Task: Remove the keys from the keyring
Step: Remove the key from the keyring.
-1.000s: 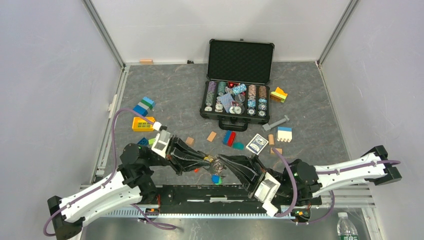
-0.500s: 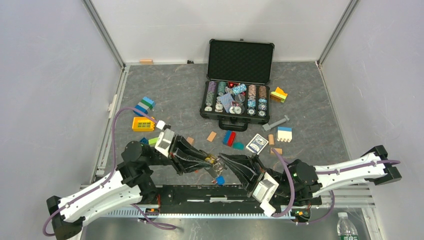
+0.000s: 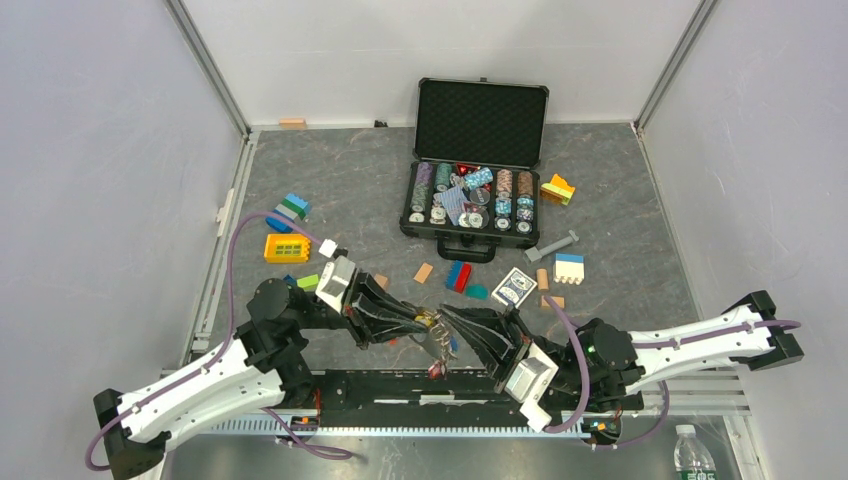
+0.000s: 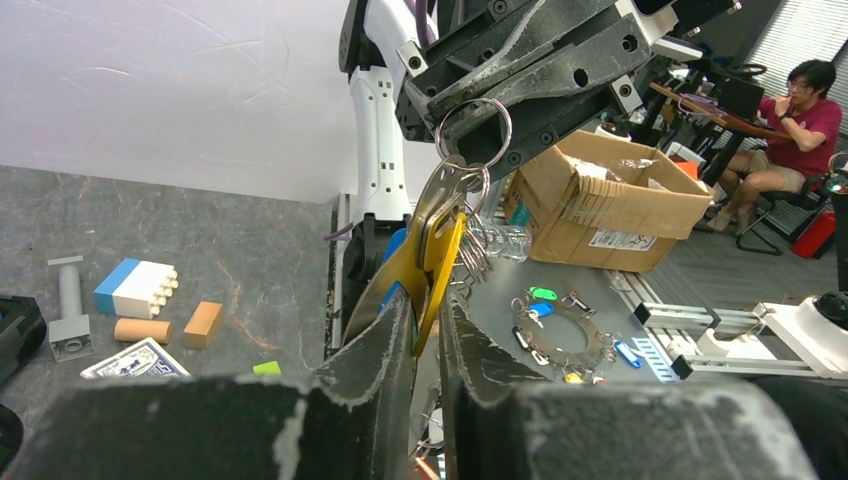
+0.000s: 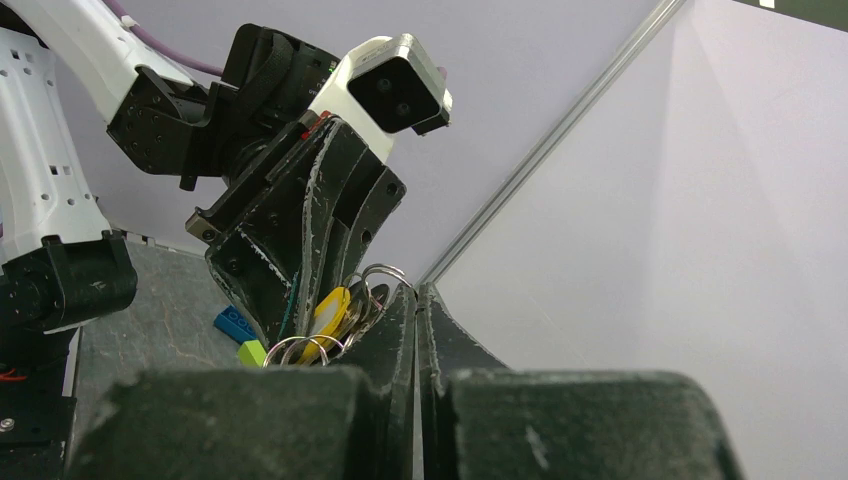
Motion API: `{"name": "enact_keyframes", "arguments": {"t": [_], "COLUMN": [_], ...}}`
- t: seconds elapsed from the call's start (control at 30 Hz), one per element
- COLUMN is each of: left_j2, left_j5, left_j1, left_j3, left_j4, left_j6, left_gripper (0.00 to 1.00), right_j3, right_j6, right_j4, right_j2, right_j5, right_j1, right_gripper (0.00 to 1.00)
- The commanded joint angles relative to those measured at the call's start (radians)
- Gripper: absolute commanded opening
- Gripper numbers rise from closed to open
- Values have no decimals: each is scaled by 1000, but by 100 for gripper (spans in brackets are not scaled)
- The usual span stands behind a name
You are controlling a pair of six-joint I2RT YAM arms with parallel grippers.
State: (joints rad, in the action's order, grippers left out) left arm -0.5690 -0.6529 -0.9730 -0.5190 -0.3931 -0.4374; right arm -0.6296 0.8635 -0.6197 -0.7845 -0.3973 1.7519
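The keyring (image 4: 473, 132), a thin silver wire ring, is held in the air near the table's front edge. My right gripper (image 3: 447, 319) is shut on it, and the ring (image 5: 385, 272) shows right at its fingertips. From the ring hang the keys (image 3: 438, 352), a bunch of silver blades with coloured heads. My left gripper (image 4: 428, 310) meets the bunch from the left and is shut on the yellow key (image 4: 440, 255). A blue head shows behind its left finger. A red head (image 3: 436, 371) dangles lowest. In the right wrist view the yellow key (image 5: 330, 310) sits between the left fingers.
An open black case (image 3: 478, 170) of poker chips stands at the back. Toy blocks (image 3: 287, 247) lie at the left and more (image 3: 459, 276) in the middle, beside a card deck (image 3: 514, 288). A black rail (image 3: 420, 390) runs along the near edge. A water bottle (image 3: 692, 452) stands bottom right.
The left gripper has moved only slightly and stays close to the right gripper's tips. The key bunch now hangs straight down between them, with the red head lowest.
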Motion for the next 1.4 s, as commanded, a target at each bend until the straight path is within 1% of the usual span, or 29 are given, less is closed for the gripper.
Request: {"name": "enact_keyframes", "arguments": {"t": [0.0,0.07,0.1,0.13,0.17,0.27,0.47,0.63,0.83,0.97,1.23,1.37], "left_j2": [7,10,12,13,16,21,24,22,54,98,108,94], "left_j5": [-19,-21,-21,-21,-19,-14,-12,-14,17,64,58,32], "left_j1": [-3,-3,-3,-2,-2,-2,-2,-2,-1,-3,-3,-2], "left_j3": [-49,-57,-59,-64,-65,-63,-59,-60,-97,-96,-91,-81], "left_j4": [16,39,51,63,70,73,77,83,248,294,291,240], "left_j6": [49,60,68,73,80,81,80,77,156,189,190,169], "left_gripper": [17,17,20,28,33,38,39,37,41,44,44,42], "right_j3": [-5,-3,-4,-3,-4,-2,-1,2,-1,4,2,3], "right_j6": [12,14,15,17,17,17,15,17,20,20,19,19], "right_j4": [-57,-57,-57,-58,-57,-57,-59,-60,-61,-60,-60,-64], "right_j2": [26,26,26,26,26,27,27,30,33,34,30,30], "right_j5": [-15,-17,-18,-19,-19,-19,-20,-20,-21,-21,-18,-17], "right_j1": [0,1,1,1,1,1,1,1,2,1,1,1], "right_gripper": [0,0,0,0,0,0,0,0,0,0,0,0]}}
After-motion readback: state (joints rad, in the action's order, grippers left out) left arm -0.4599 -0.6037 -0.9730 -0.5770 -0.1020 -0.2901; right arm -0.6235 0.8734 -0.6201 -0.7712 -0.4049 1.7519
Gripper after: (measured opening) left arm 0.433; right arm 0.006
